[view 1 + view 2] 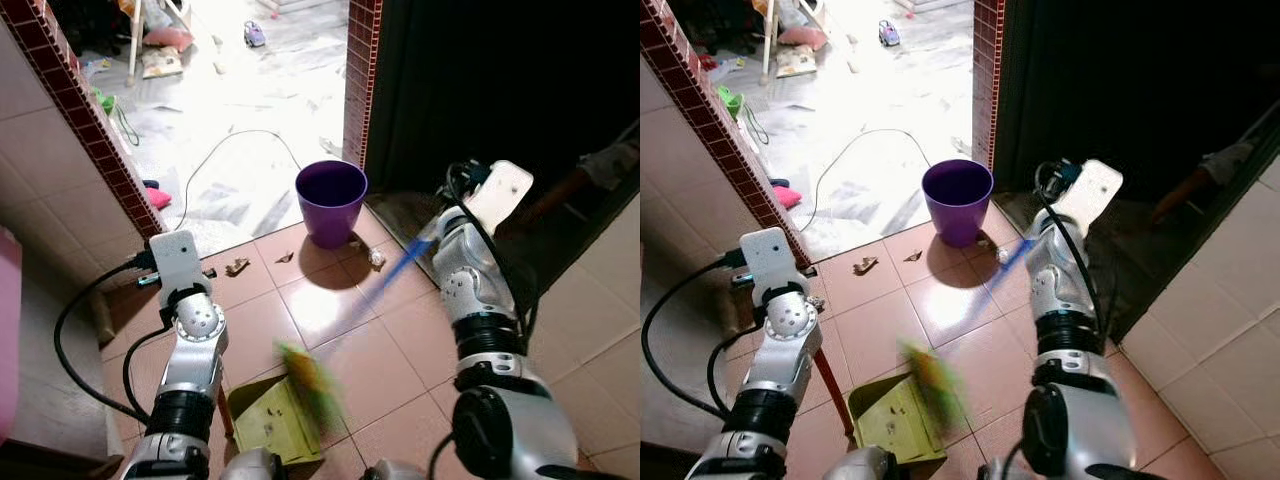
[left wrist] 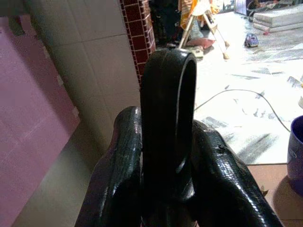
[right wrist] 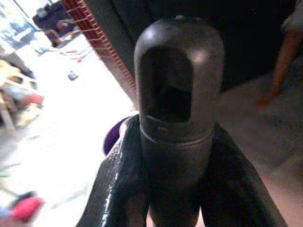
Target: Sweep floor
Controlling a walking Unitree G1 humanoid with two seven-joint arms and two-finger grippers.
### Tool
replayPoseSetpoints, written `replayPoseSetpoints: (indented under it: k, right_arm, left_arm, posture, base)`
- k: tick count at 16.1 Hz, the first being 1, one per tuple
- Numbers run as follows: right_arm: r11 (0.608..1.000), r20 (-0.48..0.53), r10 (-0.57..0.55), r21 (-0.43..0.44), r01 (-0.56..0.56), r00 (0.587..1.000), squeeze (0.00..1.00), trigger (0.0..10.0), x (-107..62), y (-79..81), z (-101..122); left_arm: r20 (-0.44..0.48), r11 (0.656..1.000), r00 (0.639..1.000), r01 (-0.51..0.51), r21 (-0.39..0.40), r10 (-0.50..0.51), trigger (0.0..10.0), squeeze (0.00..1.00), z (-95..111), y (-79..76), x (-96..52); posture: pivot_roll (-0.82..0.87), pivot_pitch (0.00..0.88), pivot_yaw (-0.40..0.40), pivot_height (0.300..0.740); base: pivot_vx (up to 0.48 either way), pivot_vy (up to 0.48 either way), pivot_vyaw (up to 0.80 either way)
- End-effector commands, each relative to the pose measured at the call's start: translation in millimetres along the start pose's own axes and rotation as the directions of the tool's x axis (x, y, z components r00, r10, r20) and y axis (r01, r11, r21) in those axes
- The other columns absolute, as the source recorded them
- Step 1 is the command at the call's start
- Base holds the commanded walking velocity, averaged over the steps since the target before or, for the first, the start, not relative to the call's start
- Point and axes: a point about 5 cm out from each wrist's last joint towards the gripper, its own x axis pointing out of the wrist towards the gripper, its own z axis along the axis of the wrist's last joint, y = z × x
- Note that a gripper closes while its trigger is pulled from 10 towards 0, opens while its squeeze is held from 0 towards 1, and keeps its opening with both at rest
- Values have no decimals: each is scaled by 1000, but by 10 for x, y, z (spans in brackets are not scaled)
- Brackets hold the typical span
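My left gripper (image 2: 168,156) is shut on the black loop handle (image 2: 168,109) of a green dustpan (image 1: 268,422), which rests on the brown tiles between my arms. My right gripper (image 3: 177,161) is shut on the black end cap (image 3: 177,80) of a broom. The broom's blue shaft (image 1: 395,270) slants down to blurred green and yellow bristles (image 1: 310,385) at the dustpan's mouth. Bits of litter (image 1: 237,266) lie on the tiles ahead, and another crumpled piece (image 1: 376,258) sits by the bucket.
A purple bucket (image 1: 330,200) stands at the doorway to a bright marble floor with a cable (image 1: 215,150) and toys. A tiled wall with a red brick edge (image 1: 90,130) runs on the left. A person's arm (image 1: 610,160) shows in the dark opening on the right.
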Motion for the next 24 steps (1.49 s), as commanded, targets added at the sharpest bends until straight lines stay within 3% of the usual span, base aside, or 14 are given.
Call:
replayPoseSetpoints:
  k: [1, 4, 7, 10, 12, 14, 16, 17, 21, 23, 24]
  right_arm:
    - [992, 34, 82, 91, -85, 996, 0, 10000, 17, 237, 143]
    - [981, 0, 99, 167, -97, 995, 0, 10000, 12, 288, 134]
    - [983, 28, 145, 109, -147, 989, 0, 10000, 19, 276, 197]
    - [971, 166, 240, -53, -234, 957, 0, 10000, 32, 255, 489]
    - [947, 291, 301, -200, -250, 908, 0, 10000, 39, 211, 813]
    - [910, 323, 364, -324, -259, 874, 0, 10000, 14, 213, 907]
    - [891, 298, 369, -383, -244, 880, 0, 10000, -10, 128, 818]
    - [877, 271, 366, -421, -232, 890, 0, 10000, -34, 55, 720]
    - [781, 50, 333, -574, -246, 942, 0, 10000, -349, -464, -54]
    - [765, -38, 281, -594, -248, 959, 0, 10000, -479, -654, -302]
    - [752, -53, 285, -607, -257, 957, 0, 10000, -507, -665, -348]
  left_arm:
    - [-9, 999, 1000, 4, 37, -4, 10000, 0, -48, -1, -6]
    - [-9, 999, 1000, 9, 39, -9, 10000, 0, -63, -30, -14]
    - [-9, 999, 1000, 6, 37, -6, 10000, 0, -74, -40, 2]
    - [-5, 1000, 1000, 4, 27, -4, 10000, 0, -69, -20, 22]
    - [-9, 1000, 1000, -3, 23, 3, 10000, 0, -83, 10, 47]
    - [-9, 1000, 1000, -4, 23, 4, 10000, 0, -86, 22, 59]
    - [-9, 999, 999, 36, -9, -37, 10000, 0, -71, 24, 69]
    - [-8, 995, 998, 65, -69, -66, 10000, 0, -38, 19, 69]
    - [94, 955, 992, 104, -279, -81, 10000, 0, 415, 58, 199]
    - [139, 925, 988, 106, -365, -59, 10000, 0, 692, 115, 317]
    - [146, 910, 988, 106, -401, -51, 10000, 0, 778, 145, 365]
  posture:
    - [-131, 0, 40, 740]
    - [-133, 0, 38, 740]
    - [-135, 0, 37, 740]
    - [-134, 0, 39, 740]
    - [-136, 0, 41, 740]
    - [-138, 0, 44, 740]
    - [-134, 0, 44, 740]
    - [-130, 0, 42, 740]
    - [-121, 0, 38, 740]
    - [-121, 0, 42, 740]
    - [-124, 0, 46, 740]
  base:
    - [0, 0, 0]
    - [0, 0, 0]
    - [0, 0, 0]
    - [0, 0, 0]
    - [0, 0, 0]
    - [0, 0, 0]
    - [0, 0, 0]
    - [0, 0, 0]
    - [0, 0, 0]
    - [0, 0, 0]
    - [0, 0, 0]
